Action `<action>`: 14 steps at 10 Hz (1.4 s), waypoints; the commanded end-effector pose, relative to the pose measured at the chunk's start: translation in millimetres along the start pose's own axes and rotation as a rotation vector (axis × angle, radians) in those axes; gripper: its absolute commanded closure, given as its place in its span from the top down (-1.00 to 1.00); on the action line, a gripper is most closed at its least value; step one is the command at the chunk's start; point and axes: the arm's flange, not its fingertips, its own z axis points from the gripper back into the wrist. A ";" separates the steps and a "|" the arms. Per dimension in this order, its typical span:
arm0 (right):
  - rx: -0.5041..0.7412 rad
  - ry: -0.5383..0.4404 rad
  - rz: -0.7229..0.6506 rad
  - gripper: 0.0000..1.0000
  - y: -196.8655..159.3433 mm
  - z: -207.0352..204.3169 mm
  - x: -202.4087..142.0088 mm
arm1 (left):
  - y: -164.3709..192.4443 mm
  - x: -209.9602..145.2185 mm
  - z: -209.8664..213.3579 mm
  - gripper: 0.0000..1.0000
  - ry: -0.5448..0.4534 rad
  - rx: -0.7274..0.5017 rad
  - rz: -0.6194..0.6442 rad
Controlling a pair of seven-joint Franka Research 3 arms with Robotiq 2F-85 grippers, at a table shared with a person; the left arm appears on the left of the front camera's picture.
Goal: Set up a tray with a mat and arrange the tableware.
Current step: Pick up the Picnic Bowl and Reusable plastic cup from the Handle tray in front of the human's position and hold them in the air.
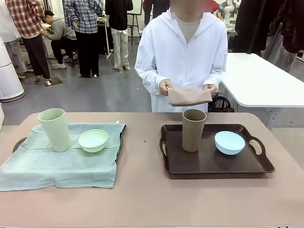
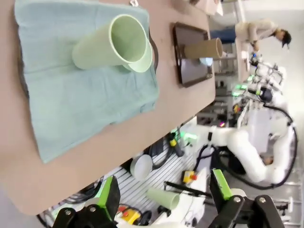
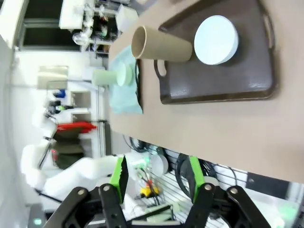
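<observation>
A dark brown tray [image 1: 209, 160] at the right carries a brown tumbler [image 1: 194, 129] and a light blue bowl [image 1: 229, 142]. On the left, a teal mat [image 1: 61, 166] drapes over a second tray whose dark handle [image 1: 18, 144] peeks out. A pale green tumbler [image 1: 54, 129] and a mint bowl [image 1: 93, 140] stand on that mat. Across the table, a person holds a folded beige mat [image 1: 190, 95] in both hands. My left gripper [image 2: 165, 192] is open, back off the table's near edge, looking at the green tumbler [image 2: 111, 42]. My right gripper [image 3: 156, 175] is open too, off the edge below the brown tray [image 3: 213, 80].
The tan table [image 1: 142, 199] has bare room between the two trays and along the near edge. A white table [image 1: 261, 78] stands behind at the right. Other people are farther back in the room.
</observation>
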 end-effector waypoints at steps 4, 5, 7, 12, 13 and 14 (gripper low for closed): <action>0.186 -0.077 -0.051 0.31 -53.2 36.4 -27.0 | 28.8 -31.0 1.8 1.00 -0.179 -0.108 0.063; 0.199 -0.086 -0.061 0.31 -56.1 37.8 -27.6 | 34.0 -32.1 2.1 1.00 -0.207 -0.115 0.085; 0.189 -0.061 -0.066 0.31 -50.9 33.5 -24.5 | 33.0 -36.1 6.1 1.00 -0.172 -0.084 0.081; 0.179 -0.080 -0.081 0.31 -58.4 36.7 -32.3 | 37.2 -31.8 8.4 1.00 -0.169 -0.105 0.103; 0.179 -0.080 -0.081 0.31 -58.4 36.7 -32.3 | 37.2 -31.8 8.4 1.00 -0.169 -0.105 0.103; 0.179 -0.080 -0.081 0.31 -58.4 36.7 -32.3 | 37.2 -31.8 8.4 1.00 -0.169 -0.105 0.103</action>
